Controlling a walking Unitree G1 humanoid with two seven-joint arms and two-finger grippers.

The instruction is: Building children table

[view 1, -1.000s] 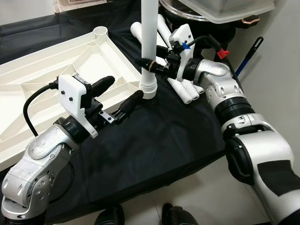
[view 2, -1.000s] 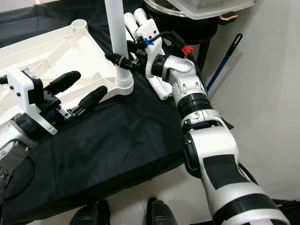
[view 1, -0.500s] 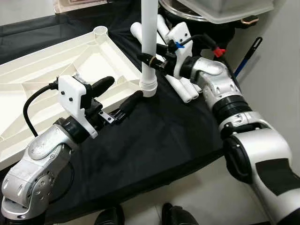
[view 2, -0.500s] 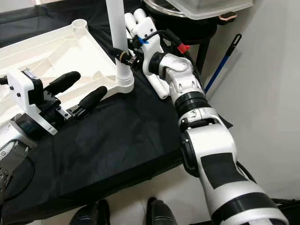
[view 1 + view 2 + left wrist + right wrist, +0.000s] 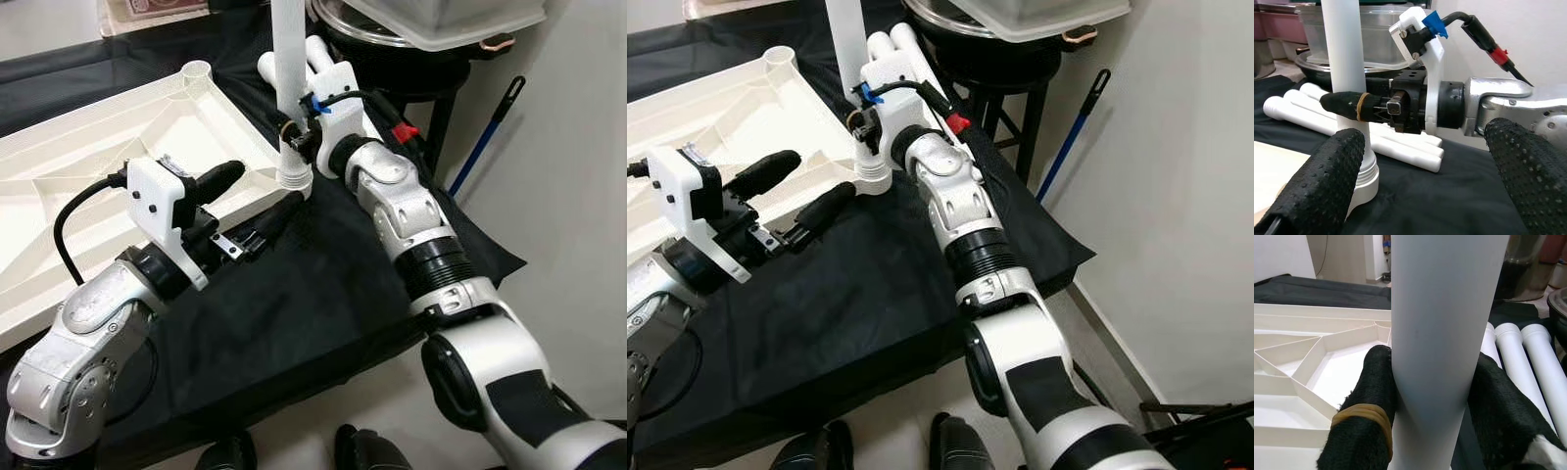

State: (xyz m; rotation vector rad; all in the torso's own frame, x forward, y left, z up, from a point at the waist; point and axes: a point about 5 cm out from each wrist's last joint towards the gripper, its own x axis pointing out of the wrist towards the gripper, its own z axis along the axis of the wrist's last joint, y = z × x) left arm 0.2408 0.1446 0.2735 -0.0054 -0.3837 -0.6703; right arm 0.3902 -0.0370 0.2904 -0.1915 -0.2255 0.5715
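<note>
right end effector (image 5: 290, 135) clamped, left end effector (image 5: 257, 201) spread

Bright even indoor light, soft shadows, sharp head views, wrist views blurred on nearest foreground, mild glare on white plastic

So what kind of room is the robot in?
Probably a room in a home, used as a work spot. A white tabletop lies upside down on a black cloth, spare table legs wait nearby, and a blue-handled broom leans on the wall.
</note>
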